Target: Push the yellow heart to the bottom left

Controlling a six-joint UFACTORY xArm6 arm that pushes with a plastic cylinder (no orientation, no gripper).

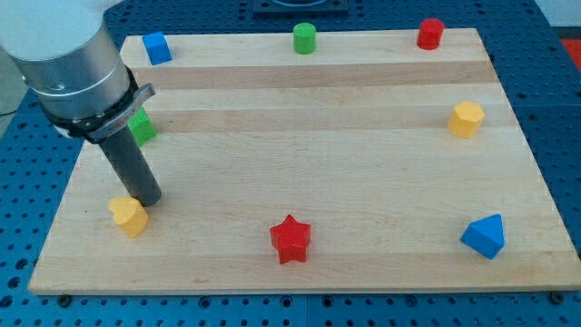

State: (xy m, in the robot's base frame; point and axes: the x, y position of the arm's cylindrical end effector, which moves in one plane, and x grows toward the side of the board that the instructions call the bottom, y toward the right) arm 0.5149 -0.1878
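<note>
The yellow heart lies on the wooden board near its bottom left corner. My tip rests on the board just above and to the right of the heart, touching or almost touching its upper right side. The dark rod rises up and to the left into the grey arm body at the view's top left.
A green block sits partly behind the arm at the left. A blue block, a green cylinder and a red cylinder line the top edge. A yellow hexagon is at the right, a blue triangle at bottom right, a red star at bottom centre.
</note>
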